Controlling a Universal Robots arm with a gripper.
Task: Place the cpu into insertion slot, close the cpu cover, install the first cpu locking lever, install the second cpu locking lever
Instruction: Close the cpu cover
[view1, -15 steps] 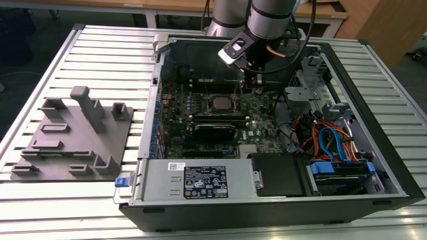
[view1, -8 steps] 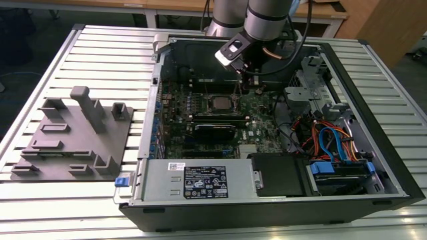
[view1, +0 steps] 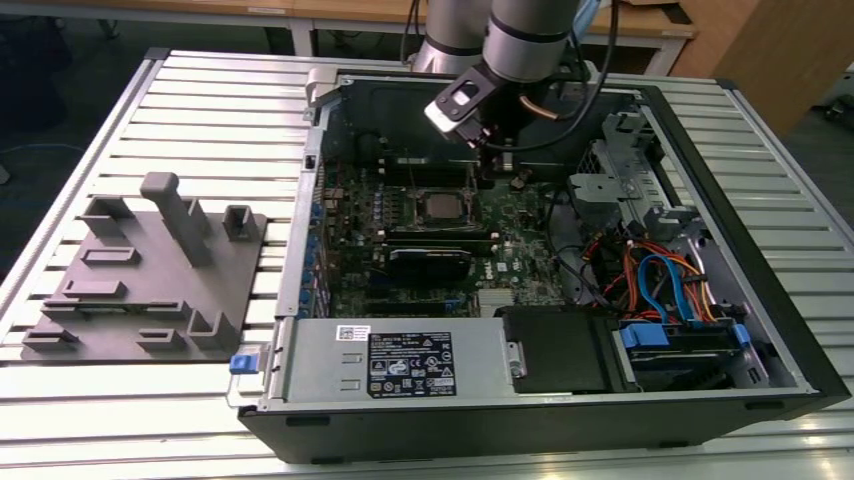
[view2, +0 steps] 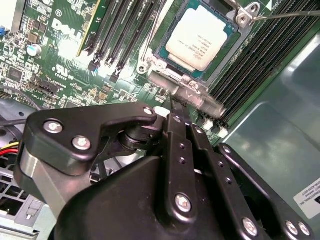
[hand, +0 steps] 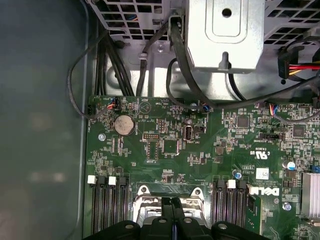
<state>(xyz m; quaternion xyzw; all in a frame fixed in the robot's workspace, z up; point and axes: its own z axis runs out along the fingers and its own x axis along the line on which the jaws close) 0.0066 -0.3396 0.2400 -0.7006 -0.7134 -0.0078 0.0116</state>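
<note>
The cpu (view2: 200, 37) lies flat in the insertion slot (view2: 172, 61) on the green board, its silver-grey top showing; in the exterior view the cpu (view1: 437, 207) sits mid-board. The cpu cover (view2: 192, 95) appears as a silvery strip along the socket's edge. Whether it lies fully flat I cannot tell. My gripper (view2: 175, 106) is shut, its black fingers pressed together with the tips at that cover edge. The gripper (hand: 172, 204) (view1: 505, 172) hangs just behind the socket. A thin wire lever (view2: 290, 14) runs past the socket's far corner.
Long black memory slots (hand: 107, 210) flank the socket on both sides. A metal drive cage (hand: 225, 35) and black cables stand beyond the board. Across the case is a power supply (view1: 387, 365), with coloured cables (view1: 661, 280) beside it. A grey fixture (view1: 147, 270) sits outside at the exterior view's left.
</note>
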